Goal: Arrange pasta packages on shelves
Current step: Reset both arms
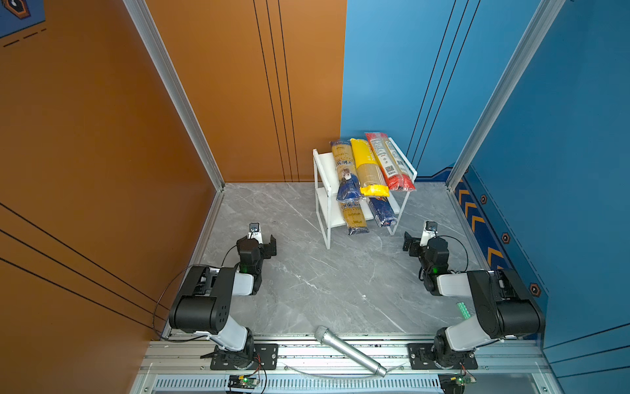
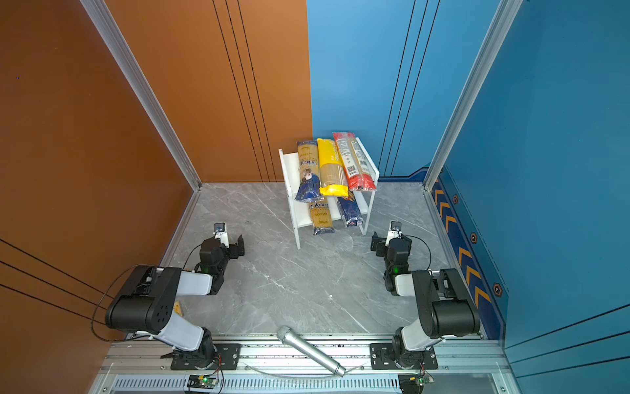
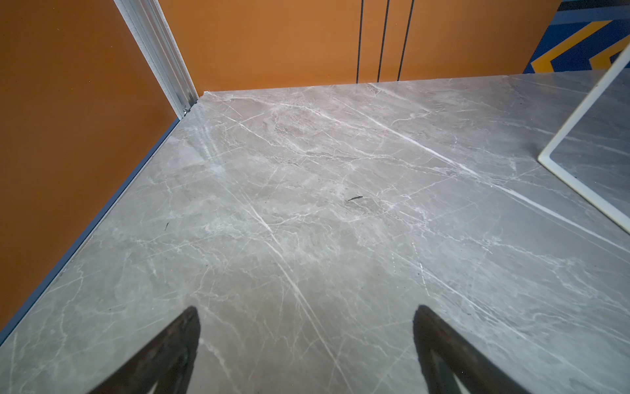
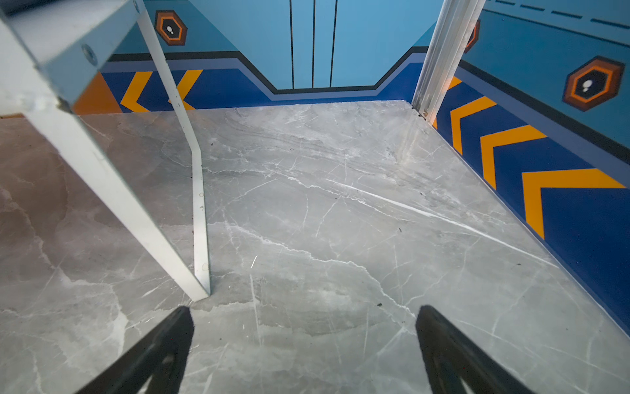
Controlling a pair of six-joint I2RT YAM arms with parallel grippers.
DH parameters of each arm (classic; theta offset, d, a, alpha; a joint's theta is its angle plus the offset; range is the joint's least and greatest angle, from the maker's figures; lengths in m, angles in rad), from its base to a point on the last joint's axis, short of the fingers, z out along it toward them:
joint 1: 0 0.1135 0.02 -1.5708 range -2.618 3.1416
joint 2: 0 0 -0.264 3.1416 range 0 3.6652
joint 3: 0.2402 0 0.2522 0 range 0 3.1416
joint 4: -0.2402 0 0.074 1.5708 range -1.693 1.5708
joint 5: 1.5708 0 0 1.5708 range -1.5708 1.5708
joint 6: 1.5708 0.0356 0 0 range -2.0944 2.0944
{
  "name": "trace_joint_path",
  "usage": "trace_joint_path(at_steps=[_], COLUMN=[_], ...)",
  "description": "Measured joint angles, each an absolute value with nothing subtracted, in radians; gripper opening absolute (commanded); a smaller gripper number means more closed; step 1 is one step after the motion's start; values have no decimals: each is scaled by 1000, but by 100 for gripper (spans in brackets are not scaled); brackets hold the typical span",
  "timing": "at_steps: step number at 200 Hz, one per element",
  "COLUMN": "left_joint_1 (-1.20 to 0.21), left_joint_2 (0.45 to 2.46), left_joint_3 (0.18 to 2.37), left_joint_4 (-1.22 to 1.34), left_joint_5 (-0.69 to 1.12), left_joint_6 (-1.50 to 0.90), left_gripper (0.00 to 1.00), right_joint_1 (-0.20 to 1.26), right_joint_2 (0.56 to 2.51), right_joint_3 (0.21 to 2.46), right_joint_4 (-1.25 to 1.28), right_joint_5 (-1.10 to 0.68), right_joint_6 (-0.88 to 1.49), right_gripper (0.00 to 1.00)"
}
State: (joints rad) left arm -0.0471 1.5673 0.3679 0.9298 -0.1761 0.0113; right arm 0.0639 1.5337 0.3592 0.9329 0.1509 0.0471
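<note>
The white two-tier shelves [image 1: 323, 167] [image 2: 289, 167] stand at the back of the grey marble table. On the top board lie three pasta packages side by side: a blue-and-yellow ankara bag [image 1: 345, 170], a yellow bag [image 1: 366, 167] and a red bag [image 1: 388, 160]. The lower board holds another ankara bag [image 1: 354, 218] and a dark blue bag [image 1: 381, 211], both sticking out at the front. My left gripper [image 1: 267, 246] [image 3: 306, 327] is open and empty, left of the rack. On the rack's right side, near its leg [image 4: 112, 201], my right gripper [image 1: 410, 245] [image 4: 305, 327] is also open and empty.
A silver microphone [image 1: 349, 351] lies across the aluminium rail at the front edge. Orange walls close the left side and blue walls the right, with aluminium corner posts [image 1: 456, 174]. A small green strip [image 1: 462, 309] lies by the right arm's base.
</note>
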Motion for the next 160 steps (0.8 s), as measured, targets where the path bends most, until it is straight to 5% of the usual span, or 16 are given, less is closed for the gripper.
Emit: trace_joint_path(at_steps=[160], left_joint_1=[-47], left_joint_2=[1567], left_joint_3=[368], left_joint_4=[930], left_joint_5=[-176], left_joint_6=[11], left_gripper=[98], right_joint_1=[67], right_joint_2=[1534], right_joint_3=[357], right_joint_4=[936], right_joint_5=[162], right_joint_6=[41], right_gripper=[100])
